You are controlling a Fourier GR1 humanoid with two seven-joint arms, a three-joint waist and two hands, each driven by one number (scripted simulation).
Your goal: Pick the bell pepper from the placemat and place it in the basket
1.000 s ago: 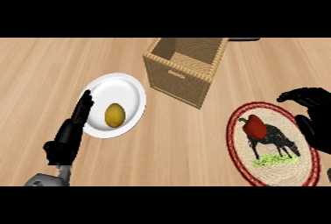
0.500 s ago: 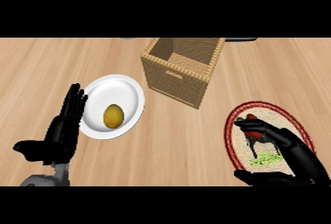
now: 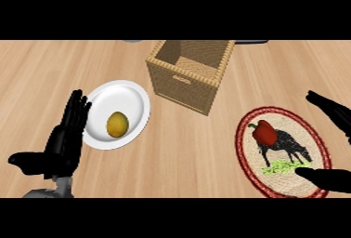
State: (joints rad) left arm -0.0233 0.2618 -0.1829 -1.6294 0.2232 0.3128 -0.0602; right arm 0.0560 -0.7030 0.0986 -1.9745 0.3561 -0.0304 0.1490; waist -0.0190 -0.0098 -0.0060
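Observation:
A red bell pepper [image 3: 265, 133] lies on the round placemat [image 3: 282, 152], which has a red rim and a dark animal picture. A wicker basket [image 3: 188, 73] stands behind it, at the middle of the counter. My right hand [image 3: 331, 145] is open at the view's right edge, fingers above the mat's far right side and thumb over its near edge, spread wide around the mat and not touching the pepper. My left hand [image 3: 63, 138] rests open at the lower left, fingers up.
A white plate [image 3: 132, 100] holding a yellow-brown egg-shaped fruit [image 3: 117, 124] lies just right of my left hand. Bare wooden counter runs between plate, basket and placemat.
My right hand has pulled back to the right off the placemat, uncovering the bell pepper, which still lies there. The left hand has barely moved.

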